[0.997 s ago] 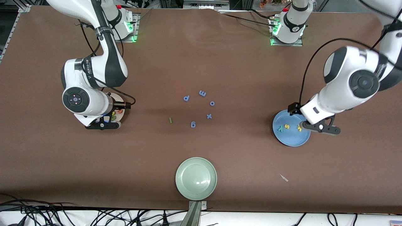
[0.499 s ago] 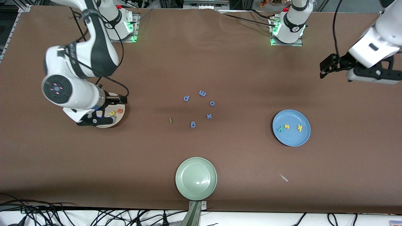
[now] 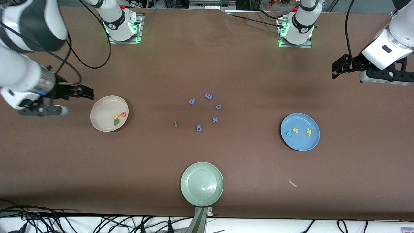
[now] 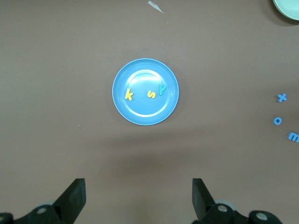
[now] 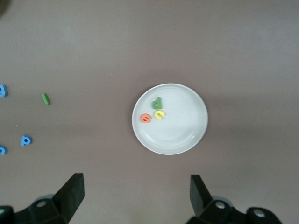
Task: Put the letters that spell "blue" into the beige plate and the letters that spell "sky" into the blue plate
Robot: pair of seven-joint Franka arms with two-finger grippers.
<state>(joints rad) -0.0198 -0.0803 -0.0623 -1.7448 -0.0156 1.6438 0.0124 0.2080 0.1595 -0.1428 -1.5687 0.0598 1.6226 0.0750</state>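
The beige plate (image 3: 101, 114) (image 5: 183, 122) holds the green b (image 3: 115, 122), yellow u (image 3: 115, 116) and orange e (image 3: 123, 114). The olive l bar (image 3: 175, 124) (image 5: 45, 99) lies on the bare table between the two plates. In the blue plate (image 3: 300, 143) (image 4: 145, 111) lie the teal y (image 3: 288, 132), yellow s (image 3: 295, 130) and yellow k (image 3: 309, 131). My right gripper (image 3: 42, 110) (image 5: 137, 193) hangs open and empty past the beige plate, at its arm's table end. My left gripper (image 3: 383, 78) (image 4: 138, 198) is open and empty, high over the table's left-arm end.
Several blue letters (image 3: 208, 96) lie scattered mid-table, beside the l bar. A pale green plate (image 3: 201, 183) sits at the table edge nearest the front camera. A small white scrap (image 3: 292, 183) lies nearer the camera than the blue plate.
Both arms have lifted off their plates and swung outward, uncovering the letters inside. The right arm is still moving toward its table end; the left has barely moved in the last half second.
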